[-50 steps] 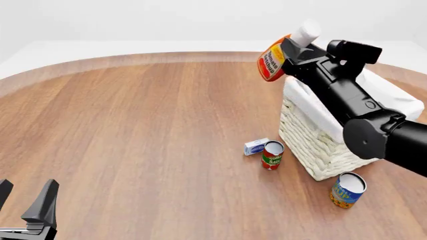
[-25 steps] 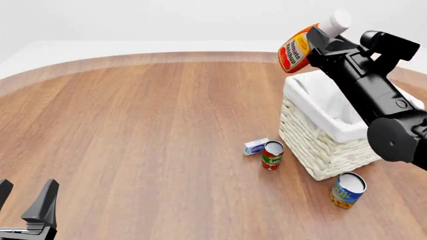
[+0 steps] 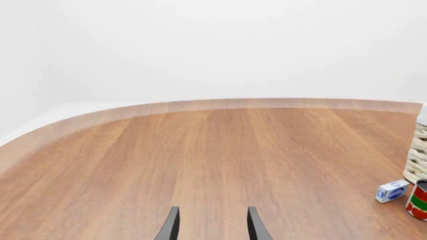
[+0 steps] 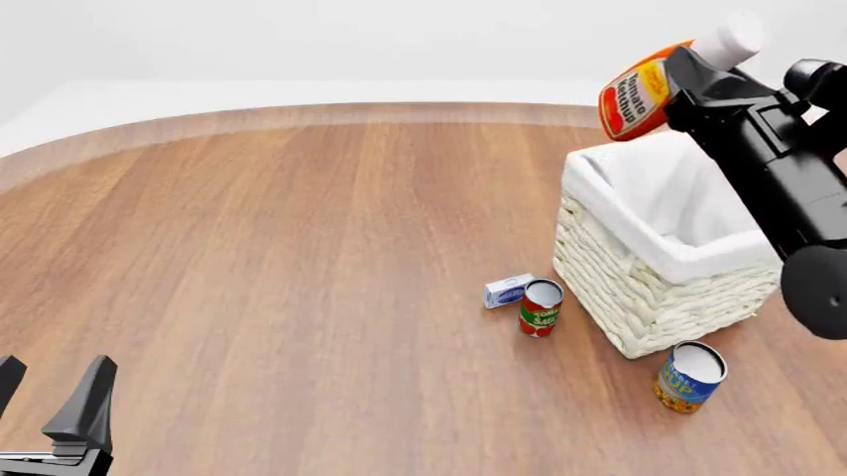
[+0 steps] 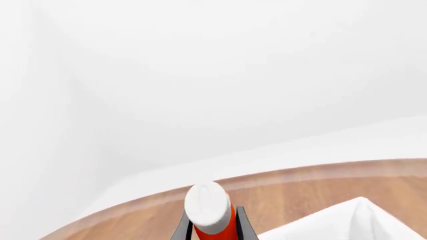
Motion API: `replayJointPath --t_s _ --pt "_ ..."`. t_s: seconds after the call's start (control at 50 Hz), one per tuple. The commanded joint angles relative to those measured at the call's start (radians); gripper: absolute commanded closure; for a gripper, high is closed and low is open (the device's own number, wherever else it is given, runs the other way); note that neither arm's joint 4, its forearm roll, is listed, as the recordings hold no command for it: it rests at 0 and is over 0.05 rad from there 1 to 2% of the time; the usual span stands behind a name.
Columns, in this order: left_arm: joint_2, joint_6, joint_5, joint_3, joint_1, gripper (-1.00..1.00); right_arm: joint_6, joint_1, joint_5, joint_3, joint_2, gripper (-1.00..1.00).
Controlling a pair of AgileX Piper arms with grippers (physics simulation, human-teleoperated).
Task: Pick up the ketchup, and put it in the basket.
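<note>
left gripper point(image 4: 51, 402) low at near left edge, fingers parted, grasping nothing | ketchup point(image 4: 641, 97) clamped near its white cap between right gripper point(image 4: 697, 71) fingers, tilted, red body with yellow-and-white label, raised above basket point(image 4: 636, 297) far rim

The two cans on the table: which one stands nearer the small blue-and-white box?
The red-and-green can, right beside the box. The blue-and-orange can stands apart, by the basket's near corner.
</note>
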Motion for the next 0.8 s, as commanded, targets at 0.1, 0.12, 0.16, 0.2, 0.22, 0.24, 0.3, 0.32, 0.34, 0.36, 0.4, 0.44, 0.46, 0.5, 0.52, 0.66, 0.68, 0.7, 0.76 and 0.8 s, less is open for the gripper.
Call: replayJointPath --t_s 0.1,0.12,0.16,0.2,0.22,0.24,0.3,0.32,0.34,0.36,0.4,0.44,0.46,0.5,0.52,0.66,0.68,0.7,0.76,0.8 --pt "0.0 0.0 0.0 0.0 0.0 -1.0 0.001 -0.056 0.023 0.032 -0.053 1.0" --pt "0.0 0.0 0.0 0.0 0.0 -1.0 -0.002 -0.058 0.026 0.034 -0.057 1.0" --pt "0.0 0.0 0.0 0.0 0.0 -1.0 -0.011 -0.062 0.033 0.039 -0.065 1.0" --pt "0.0 0.0 0.0 0.0 0.0 -1.0 -0.016 -0.068 0.039 0.046 -0.073 1.0" --pt "0.0 0.0 0.0 0.0 0.0 -1.0 -0.018 -0.071 0.041 0.051 -0.076 1.0" --pt "0.0 0.0 0.0 0.0 0.0 -1.0 -0.02 -0.076 0.043 0.054 -0.079 1.0" --pt "0.0 0.0 0.0 0.0 0.0 -1.0 -0.026 -0.09 0.052 0.067 -0.095 1.0" --pt "0.0 0.0 0.0 0.0 0.0 -1.0 -0.027 -0.094 0.054 0.072 -0.1 1.0" --pt "0.0 0.0 0.0 0.0 0.0 -1.0 -0.029 -0.096 0.056 0.074 -0.103 1.0" --pt "0.0 0.0 0.0 0.0 0.0 -1.0 -0.031 -0.101 0.059 0.078 -0.106 1.0" --pt "0.0 0.0 0.0 0.0 0.0 -1.0 -0.034 -0.107 0.062 0.082 -0.112 1.0" --pt "0.0 0.0 0.0 0.0 0.0 -1.0 -0.036 -0.109 0.065 0.088 -0.118 1.0" --pt "0.0 0.0 0.0 0.0 0.0 -1.0 -0.038 -0.112 0.068 0.093 -0.122 1.0" --pt "0.0 0.0 0.0 0.0 0.0 -1.0 -0.042 -0.115 0.069 0.099 -0.124 1.0" --pt "0.0 0.0 0.0 0.0 0.0 -1.0 -0.045 -0.116 0.068 0.105 -0.125 1.0" --pt "0.0 0.0 0.0 0.0 0.0 -1.0 -0.057 -0.146 0.058 0.151 -0.137 1.0" --pt "0.0 0.0 0.0 0.0 0.0 -1.0 -0.056 -0.151 0.057 0.158 -0.142 1.0" --pt "0.0 0.0 0.0 0.0 0.0 -1.0 -0.057 -0.158 0.055 0.167 -0.148 1.0" --pt "0.0 0.0 0.0 0.0 0.0 -1.0 -0.063 -0.175 0.039 0.192 -0.14 1.0" --pt "0.0 0.0 0.0 0.0 0.0 -1.0 -0.062 -0.18 0.034 0.196 -0.135 1.0"
